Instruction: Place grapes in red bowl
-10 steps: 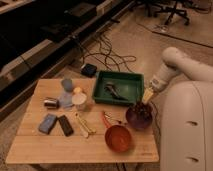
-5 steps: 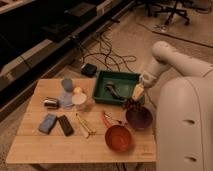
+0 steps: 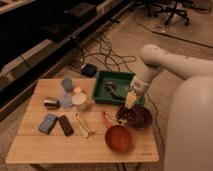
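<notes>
Cream-coloured and pinched fully together, the fingers [image 3: 131,99] of the arm hang just above the near edge of the green tray [image 3: 102,92]; the grapes are caught between them. Directly below and slightly nearer us than the fingers hang the grapes [image 3: 125,113], a dark clump held by the fingers at the left rim of the purple-maroon bowl [image 3: 140,117], though we cannot tell whether it touches it. Further toward us from the fingers, and a little to the left, stands the red bowl [image 3: 118,138], apart from the grapes and with its coppery inside showing. Behind the fingers, inside the tray, we see a small dark object [image 3: 111,90] that we cannot identify. To the left of the fingers, across the wooden counter [image 3: 35,145], come a white cup [image 3: 79,100], a pale stick-like utensil [image 3: 84,125], a black block [image 3: 65,125], a blue sponge [image 3: 48,123], a metal can [image 3: 51,102] lying on its side and a blue cup [image 3: 67,84]. Above and to the right of the fingers the white arm [image 3: 165,60] bends back toward the robot's large body at the right. Beyond the counter, black cables [image 3: 107,52] trail over the floor.
</notes>
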You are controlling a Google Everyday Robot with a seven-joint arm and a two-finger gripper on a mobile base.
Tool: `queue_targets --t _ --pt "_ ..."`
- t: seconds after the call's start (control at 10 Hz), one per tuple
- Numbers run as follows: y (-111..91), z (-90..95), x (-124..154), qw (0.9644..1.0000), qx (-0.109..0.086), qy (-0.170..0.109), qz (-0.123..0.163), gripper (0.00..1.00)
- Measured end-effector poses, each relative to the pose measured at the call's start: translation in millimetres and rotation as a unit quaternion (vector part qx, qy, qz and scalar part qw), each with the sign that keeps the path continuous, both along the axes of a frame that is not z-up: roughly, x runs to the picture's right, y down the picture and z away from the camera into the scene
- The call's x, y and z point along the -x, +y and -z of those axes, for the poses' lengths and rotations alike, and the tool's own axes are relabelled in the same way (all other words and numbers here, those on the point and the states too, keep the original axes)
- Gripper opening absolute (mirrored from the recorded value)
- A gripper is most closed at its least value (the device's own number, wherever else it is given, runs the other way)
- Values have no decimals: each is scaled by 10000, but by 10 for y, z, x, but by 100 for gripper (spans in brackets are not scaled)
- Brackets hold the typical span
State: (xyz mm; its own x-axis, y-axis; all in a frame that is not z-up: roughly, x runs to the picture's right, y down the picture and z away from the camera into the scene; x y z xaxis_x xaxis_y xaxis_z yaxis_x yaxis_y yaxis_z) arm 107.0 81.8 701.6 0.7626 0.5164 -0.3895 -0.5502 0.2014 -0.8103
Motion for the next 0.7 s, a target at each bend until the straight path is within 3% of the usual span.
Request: queue_targets --t 0.4,0.7 --pt "100 38 312 9988 54 -324 353 0" --pt "206 214 399 9974 26 -482 542 0"
